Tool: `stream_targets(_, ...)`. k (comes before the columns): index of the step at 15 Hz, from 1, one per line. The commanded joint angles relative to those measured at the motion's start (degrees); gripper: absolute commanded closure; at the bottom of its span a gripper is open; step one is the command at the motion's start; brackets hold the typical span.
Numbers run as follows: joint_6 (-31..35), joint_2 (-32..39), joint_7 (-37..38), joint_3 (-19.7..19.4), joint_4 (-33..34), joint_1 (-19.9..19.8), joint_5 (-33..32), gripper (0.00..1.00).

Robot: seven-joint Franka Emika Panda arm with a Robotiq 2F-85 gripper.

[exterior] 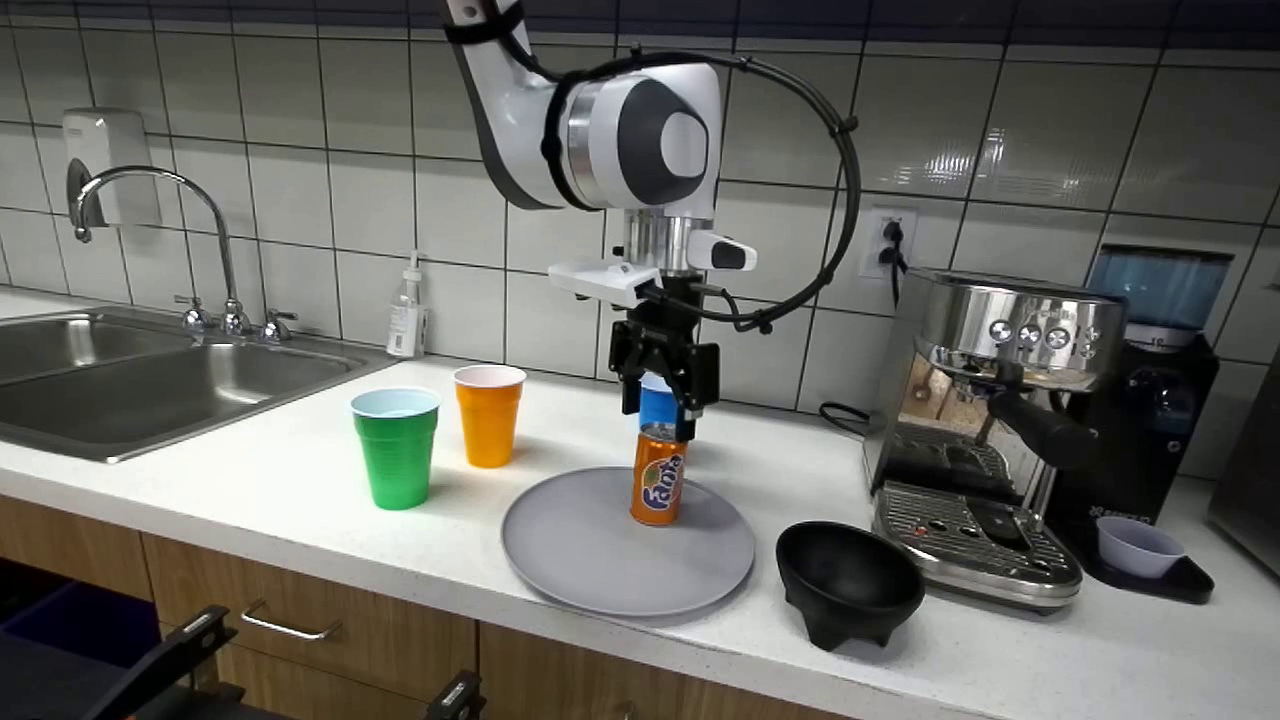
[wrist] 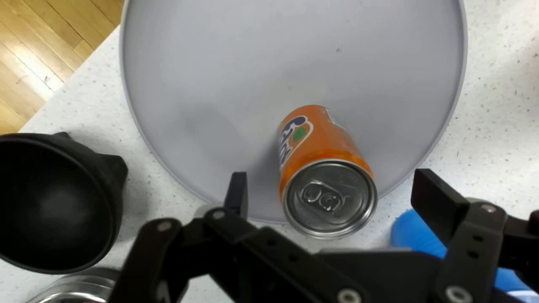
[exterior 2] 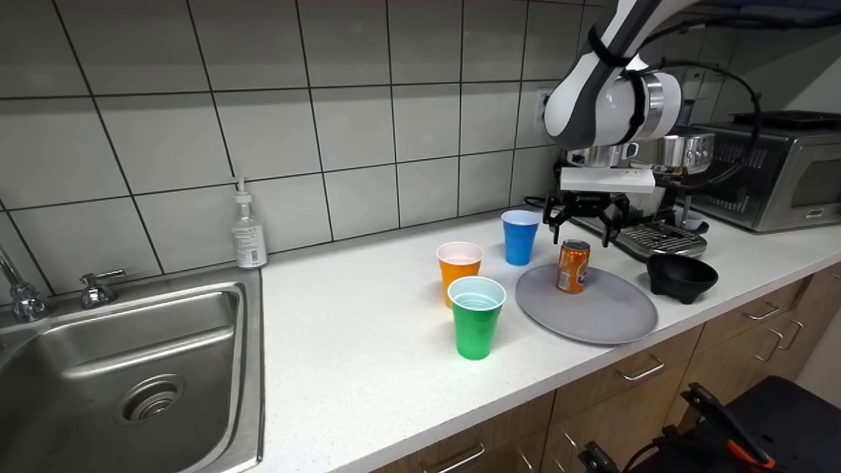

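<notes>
An orange soda can (exterior: 657, 485) stands upright on a round grey plate (exterior: 600, 575); both also show in an exterior view, the can (exterior 2: 572, 269) and the plate (exterior 2: 611, 325). My gripper (exterior: 658, 415) points down over the can with its fingers spread, in both exterior views (exterior 2: 581, 238). In the wrist view, the can's silver top and orange side (wrist: 313, 134) lie between the two fingertips (wrist: 331, 189), with a gap on each side. The fingers hold nothing. I cannot tell whether the tips are below the can's rim. A blue cup (exterior 2: 520, 240) stands behind the plate.
A black footed bowl (exterior: 850, 580) stands beside the plate, near an espresso machine (exterior: 960, 300) and grinder (exterior: 1140, 430). A green cup (exterior: 397, 455) and an orange cup (exterior: 487, 420) stand toward the sink (exterior 2: 253, 368). A soap bottle (exterior 2: 249, 240) is by the wall.
</notes>
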Motion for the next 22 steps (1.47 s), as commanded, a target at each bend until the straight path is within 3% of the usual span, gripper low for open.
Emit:
stream_targets(1, -1.59, 1.49, -2.19, 0.35, 1.16, -0.88, 0.69, 0.00)
stream_targets(15, -2.38, 6.82, -3.40, 0.90, 5.28, -1.50, 2.84, 0.00)
stream_targets(16, -2.38, 6.92, -3.60, 1.01, 5.45, -1.50, 2.97, 0.25)
stream_targets(17, -2.45, 7.07, -3.71, 1.02, 5.65, -1.47, 2.98, 0.26)
stream_targets(20, -3.11, 7.07, -4.12, 1.21, 5.88, -1.56, 3.66, 0.51)
stream_targets(22, -3.55, 6.71, -4.37, 1.21, 5.71, -1.50, 4.03, 0.62)
